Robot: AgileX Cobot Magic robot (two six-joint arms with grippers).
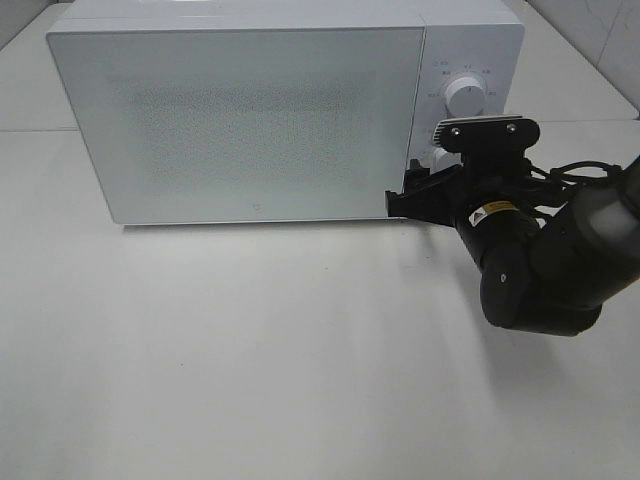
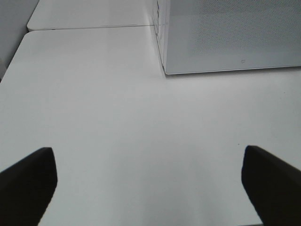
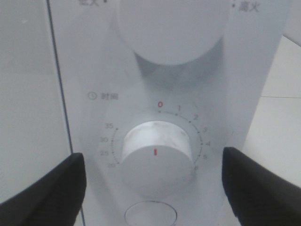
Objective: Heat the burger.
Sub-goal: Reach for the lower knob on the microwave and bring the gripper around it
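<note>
The burger is out of view; the white microwave (image 1: 240, 120) has its frosted door closed. My right gripper (image 1: 415, 195) is at the control panel on the microwave's right side. In the right wrist view it (image 3: 153, 181) is open, with its two dark fingers on either side of the white timer knob (image 3: 157, 162) and apart from it. The knob's red mark lines up with the 0 on the dial. My left gripper (image 2: 150, 181) is open and empty over bare table, in front of the microwave's left corner (image 2: 225, 42).
A second, larger white knob (image 3: 171, 28) sits above the timer knob and also shows in the exterior view (image 1: 465, 93). A round button (image 3: 150, 215) lies below the timer knob. The white table (image 1: 250, 360) spreads in front of the microwave.
</note>
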